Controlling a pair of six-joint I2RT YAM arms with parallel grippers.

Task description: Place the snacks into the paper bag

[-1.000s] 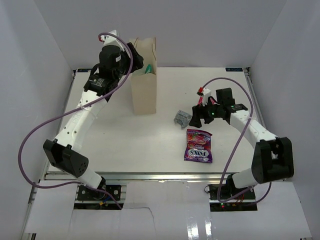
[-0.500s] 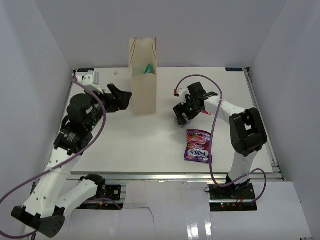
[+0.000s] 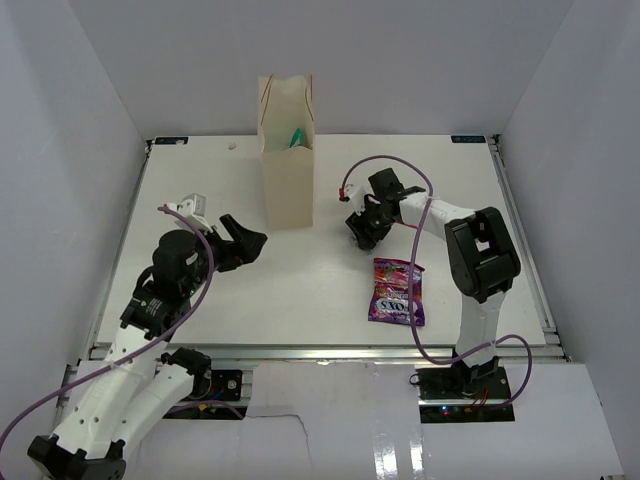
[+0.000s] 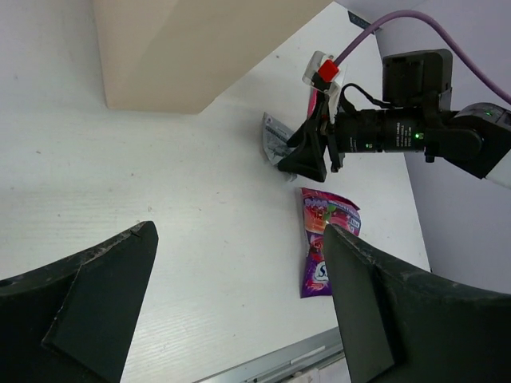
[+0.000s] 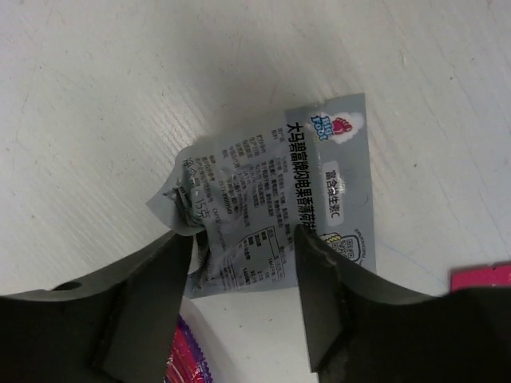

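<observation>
right gripper (image 5: 243,263) straddling silver-grey packet (image 5: 279,195), not closed, left gripper (image 4: 239,307) wide

The paper bag (image 3: 287,160) stands upright, a purple-pink packet (image 3: 397,292) flat near the right pincer (image 3: 359,226).

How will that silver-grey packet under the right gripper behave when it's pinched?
The silver-grey packet looks thin and crumpled, so probably floppy and light. Its glossy film may slip between the right gripper fingers, which straddle its edge.

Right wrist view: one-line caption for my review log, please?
Right gripper fingers straddling a crumpled silver-grey snack packet lying on the white table, jaws not yet closed on it.
</observation>
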